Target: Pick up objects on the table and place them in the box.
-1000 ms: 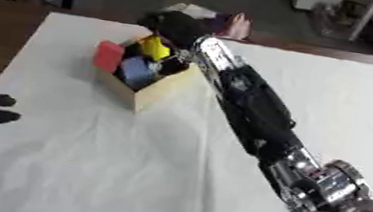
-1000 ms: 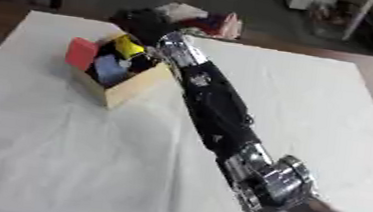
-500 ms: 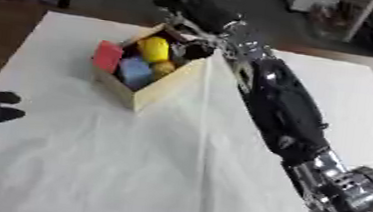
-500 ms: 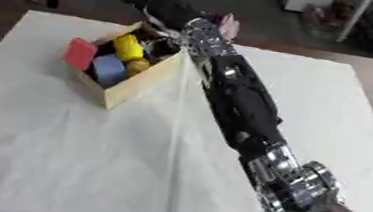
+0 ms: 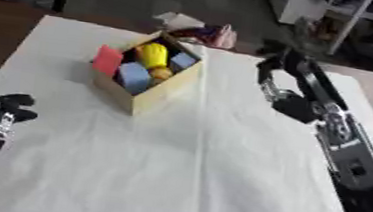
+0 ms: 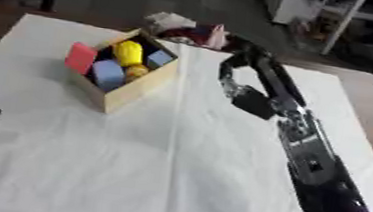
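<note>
The box (image 5: 147,96) stands on the white-covered bench (image 5: 199,180) toward the far left, set at an angle. It contains a red block (image 5: 106,60), a yellow object (image 5: 153,55), a blue block (image 5: 133,77) and a smaller blue block (image 5: 182,61). The right hand (image 5: 280,73) is over the cloth to the right of the box, apart from it, fingers curled downward and holding nothing. The left hand (image 5: 0,113) rests at the lower left, fingers relaxed and apart. Crumpled items (image 5: 203,29) lie beyond the box at the far bench edge.

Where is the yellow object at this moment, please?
The yellow rounded object is inside the light wooden box on the table's far left, between a red block and pale blue blocks.
</note>
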Available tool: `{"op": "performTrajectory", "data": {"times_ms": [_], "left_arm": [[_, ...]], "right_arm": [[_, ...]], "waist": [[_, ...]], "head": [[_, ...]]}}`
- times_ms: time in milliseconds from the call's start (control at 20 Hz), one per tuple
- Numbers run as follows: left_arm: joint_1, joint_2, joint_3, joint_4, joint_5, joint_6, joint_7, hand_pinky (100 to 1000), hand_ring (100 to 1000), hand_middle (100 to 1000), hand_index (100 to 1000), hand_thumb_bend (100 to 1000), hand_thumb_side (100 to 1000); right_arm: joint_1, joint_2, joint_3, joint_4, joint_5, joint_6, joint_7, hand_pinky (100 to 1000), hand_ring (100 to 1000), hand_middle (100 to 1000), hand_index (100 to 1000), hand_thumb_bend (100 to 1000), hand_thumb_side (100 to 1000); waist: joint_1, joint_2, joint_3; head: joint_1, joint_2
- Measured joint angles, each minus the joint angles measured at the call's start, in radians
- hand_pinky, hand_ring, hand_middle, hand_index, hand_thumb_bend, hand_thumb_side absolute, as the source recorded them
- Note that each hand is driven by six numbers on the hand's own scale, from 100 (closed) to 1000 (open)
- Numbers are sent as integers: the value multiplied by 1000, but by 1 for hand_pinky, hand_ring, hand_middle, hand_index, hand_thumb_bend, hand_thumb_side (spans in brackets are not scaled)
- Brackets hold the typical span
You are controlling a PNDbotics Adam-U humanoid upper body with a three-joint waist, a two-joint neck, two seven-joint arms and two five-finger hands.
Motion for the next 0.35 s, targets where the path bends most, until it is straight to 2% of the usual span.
{"op": "performTrajectory", "data": {"times_ms": [150,350], "left_arm": [[6,7,4,5,-4,-1,4,810,674,693,757,100,734],[17,8,4,9,-6,-2,5,810,675,693,757,100,731]], "right_arm": [[104,45,-40,-58,-80,20,31,706,687,748,913,100,583],[174,101,-64,-91,-118,42,45,700,679,740,909,100,593]], "waist": [[0,-21,-14],[-1,-45,-28]], "head": [[16,0],[25,0]]}}
